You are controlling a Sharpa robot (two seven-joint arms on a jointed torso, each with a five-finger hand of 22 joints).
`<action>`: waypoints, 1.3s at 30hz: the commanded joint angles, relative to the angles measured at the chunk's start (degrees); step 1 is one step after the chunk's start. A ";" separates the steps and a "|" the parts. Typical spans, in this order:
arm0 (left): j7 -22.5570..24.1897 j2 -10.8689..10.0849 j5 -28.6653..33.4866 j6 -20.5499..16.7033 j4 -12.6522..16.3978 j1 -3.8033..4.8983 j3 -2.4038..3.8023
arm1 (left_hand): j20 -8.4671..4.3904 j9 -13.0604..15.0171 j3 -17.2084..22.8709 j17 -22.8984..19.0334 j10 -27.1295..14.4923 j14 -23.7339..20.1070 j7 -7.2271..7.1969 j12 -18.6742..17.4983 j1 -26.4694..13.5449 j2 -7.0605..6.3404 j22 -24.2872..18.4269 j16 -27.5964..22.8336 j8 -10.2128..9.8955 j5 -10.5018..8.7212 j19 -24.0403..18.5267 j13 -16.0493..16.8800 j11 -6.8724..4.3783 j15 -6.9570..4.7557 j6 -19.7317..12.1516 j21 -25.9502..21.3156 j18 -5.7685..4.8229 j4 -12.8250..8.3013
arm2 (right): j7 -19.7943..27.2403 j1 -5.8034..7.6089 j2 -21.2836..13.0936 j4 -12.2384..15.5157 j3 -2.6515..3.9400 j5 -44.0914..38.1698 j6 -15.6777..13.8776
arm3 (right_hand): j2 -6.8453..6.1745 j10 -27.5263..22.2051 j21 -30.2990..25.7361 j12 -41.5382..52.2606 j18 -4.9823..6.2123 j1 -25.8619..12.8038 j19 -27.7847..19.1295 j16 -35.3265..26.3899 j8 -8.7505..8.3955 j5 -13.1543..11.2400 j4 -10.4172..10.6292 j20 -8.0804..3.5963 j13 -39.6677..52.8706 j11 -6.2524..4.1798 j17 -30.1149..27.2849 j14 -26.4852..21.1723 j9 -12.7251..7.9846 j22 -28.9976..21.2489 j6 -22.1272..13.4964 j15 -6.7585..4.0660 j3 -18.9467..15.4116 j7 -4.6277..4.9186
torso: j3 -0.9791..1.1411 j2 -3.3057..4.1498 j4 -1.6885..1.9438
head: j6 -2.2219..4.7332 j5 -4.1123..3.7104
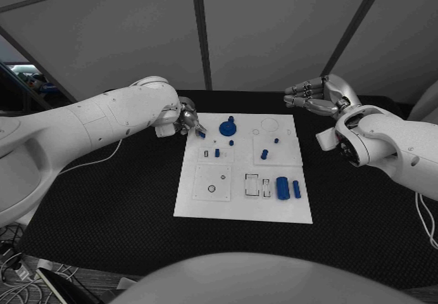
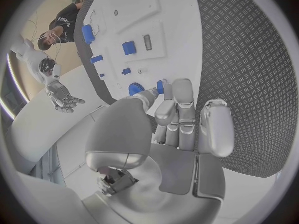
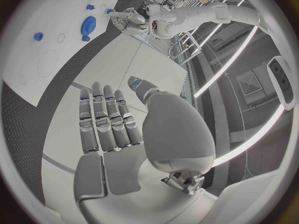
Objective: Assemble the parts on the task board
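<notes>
The left wrist view shows the left hand (image 2: 181, 119) pinching a small blue part (image 2: 160, 86) at the task board (image 1: 239, 209) edge. The right hand (image 1: 313, 95) hovers wide, holding nothing

Reaching in from the left with the left arm (image 1: 82, 123), left hand (image 1: 189, 119) lowered, fingers (image 2: 177, 114) curled together and pinching a small blue part (image 2: 160, 86) at the tips. Holding the right arm (image 1: 392, 142) raised at the right, right hand (image 1: 313, 94) lifted, palm open, fingers (image 3: 102, 122) lying straight and side by side, gripping nothing.
</notes>
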 commanded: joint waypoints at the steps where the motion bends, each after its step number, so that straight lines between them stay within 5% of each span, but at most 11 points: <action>1: 0.77 -1.43 5.21 -3.63 2.04 0.11 0.09 | -0.13 1.14 10.16 0.09 0.57 -0.08 -0.26 -0.57 -2.82 -1.17 0.13 0.25 0.67 0.32 0.48 -0.21 -0.23 -0.14 -0.35 -0.36 0.38 -7.57 | 0.28 0.09 -0.09 -0.01 0.05 -0.16 0.27 | 0.30 -0.34 -0.20 0.19 0.39 0.05 0.12 0.36 -0.11 0.27 0.05 0.29 -0.05 0.15 -0.07 -0.29 0.07 0.09 -0.42 -0.04 -0.26 0.05 | 0.01 -0.06 0.14 | 0.00 0.10; 15: 2.59 -10.26 6.65 -12.22 15.60 0.07 0.92 | -0.30 3.29 15.78 0.18 0.82 -0.04 -0.51 -2.09 -6.09 -2.85 0.25 0.33 2.09 1.69 0.59 -1.80 -0.37 -0.59 0.07 -0.47 0.38 -10.55 | 0.25 0.10 -0.63 -0.22 0.05 -0.16 0.15 | 0.31 -0.37 -0.26 0.26 0.39 0.13 0.16 0.39 -0.10 0.34 0.00 0.29 -0.06 0.15 -0.10 -0.30 0.08 0.09 -0.43 -0.06 -0.25 0.05 | 0.01 0.00 0.08 | 0.00 0.17; 18: 3.02 -11.21 4.37 -13.14 17.89 -0.16 0.83 | -0.41 3.82 16.40 0.23 1.15 -0.02 -0.58 -2.37 -6.93 -3.68 0.56 0.37 2.45 5.18 0.72 -2.04 -0.46 -0.67 0.30 -0.26 0.32 -11.11 | 0.25 0.10 -0.66 -0.23 0.05 -0.16 0.14 | 0.31 -0.37 -0.26 0.26 0.39 0.13 0.16 0.39 -0.10 0.34 0.00 0.29 -0.06 0.15 -0.10 -0.30 0.08 0.09 -0.43 -0.06 -0.25 0.05 | 0.02 -0.02 0.07 | 0.00 0.25; 22: 2.13 -11.52 0.57 -13.12 19.89 -0.57 0.61 | -0.51 4.16 16.59 0.35 1.76 0.03 -0.74 -2.13 -7.24 -4.33 1.51 0.49 2.65 6.89 1.09 -1.63 -0.62 -0.82 0.57 0.52 0.11 -11.74 | 0.23 0.10 -0.60 -0.26 0.05 -0.16 0.22 | 0.31 -0.37 -0.26 0.26 0.39 0.13 0.16 0.39 -0.10 0.34 0.00 0.29 -0.06 0.15 -0.10 -0.30 0.08 0.09 -0.43 -0.06 -0.25 0.05 | -0.01 -0.01 -0.07 | 0.00 0.53; 33: -3.05 -11.47 -5.88 -11.34 23.48 -1.13 -3.01 | -0.68 4.54 16.91 0.50 2.61 0.10 -0.98 -2.20 -7.76 -5.04 2.91 0.63 2.75 9.32 1.69 -1.50 -0.89 -1.05 1.18 1.68 -0.20 -12.54 | 0.25 0.10 -0.60 -0.17 0.05 -0.16 0.25 | 0.38 -0.45 -0.38 0.38 0.39 0.17 0.24 0.43 -0.08 0.77 -0.01 0.30 -0.06 0.14 -0.16 -0.31 0.09 0.10 -0.44 -0.07 -0.24 0.06 | 0.01 0.01 -0.01 | 0.00 0.49; 39: -3.69 -11.45 -6.56 -10.14 24.25 -1.28 -3.87 | -0.73 4.75 17.09 0.50 2.78 0.10 -1.05 -2.57 -8.14 -5.23 3.00 0.61 2.80 11.01 1.74 -1.83 -0.96 -1.10 1.42 1.72 -0.22 -12.76 | 0.28 0.10 -0.64 -0.14 0.05 -0.16 0.22 | 0.38 -0.46 -0.41 0.41 0.40 0.17 0.25 0.44 -0.08 0.89 -0.01 0.30 -0.06 0.15 -0.17 -0.32 0.10 0.10 -0.45 -0.06 -0.24 0.06 | -0.02 -0.02 -0.05 | 0.00 0.57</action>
